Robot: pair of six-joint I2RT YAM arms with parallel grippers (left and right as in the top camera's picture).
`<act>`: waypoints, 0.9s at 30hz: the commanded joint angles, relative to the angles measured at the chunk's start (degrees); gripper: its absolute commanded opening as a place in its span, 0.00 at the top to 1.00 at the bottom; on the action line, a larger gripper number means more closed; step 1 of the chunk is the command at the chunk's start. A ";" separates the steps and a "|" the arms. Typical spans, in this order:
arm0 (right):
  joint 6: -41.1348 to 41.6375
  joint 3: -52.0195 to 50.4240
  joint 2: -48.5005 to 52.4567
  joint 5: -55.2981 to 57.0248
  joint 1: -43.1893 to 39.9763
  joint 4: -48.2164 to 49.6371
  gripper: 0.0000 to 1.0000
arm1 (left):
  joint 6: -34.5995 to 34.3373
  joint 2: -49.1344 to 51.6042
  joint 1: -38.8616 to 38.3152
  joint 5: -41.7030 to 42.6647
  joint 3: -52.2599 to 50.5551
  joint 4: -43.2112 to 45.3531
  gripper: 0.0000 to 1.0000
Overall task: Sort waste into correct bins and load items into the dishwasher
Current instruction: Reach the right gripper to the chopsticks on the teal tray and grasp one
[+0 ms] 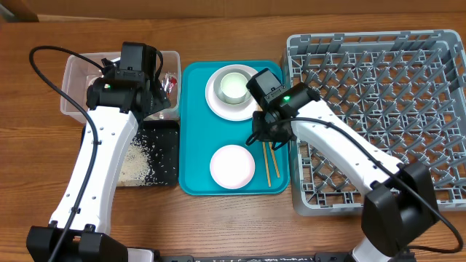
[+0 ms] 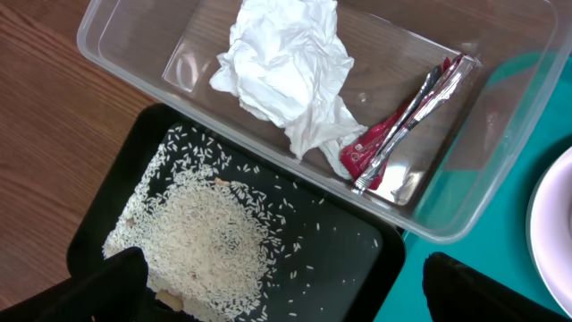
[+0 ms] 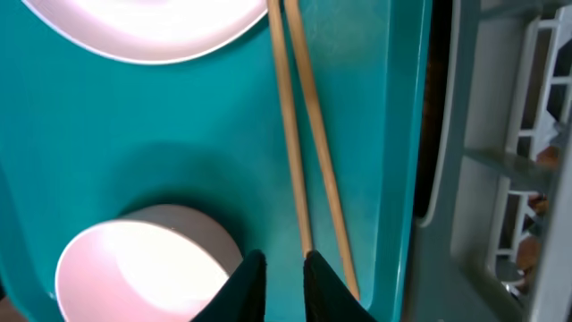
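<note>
A teal tray (image 1: 195,125) lies flat on the brown wooden table (image 1: 22,160) (the wood has long dark stripes in it).

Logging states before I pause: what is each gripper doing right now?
Left gripper: open, empty.
Right gripper: part open, empty, above the chopsticks.

Overhead: bright, even light from above, sharp throughout; I see only faint soft shadows on the table (image 1: 44,167). Left wrist: glare streaks along the clear tub (image 2: 179,63) wall, tissue (image 2: 281,67) nearly washed out. Right wrist: bowl (image 3: 134,268) glows pinkish, dark shadow on the tray (image 3: 161,170) above it, rack (image 3: 527,143) blurred at the right edge
</note>
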 commanded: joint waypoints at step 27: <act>-6.14 -21.16 1.77 3.41 3.72 24.41 0.61 | 0.72 -0.26 0.09 -1.09 0.70 0.02 0.00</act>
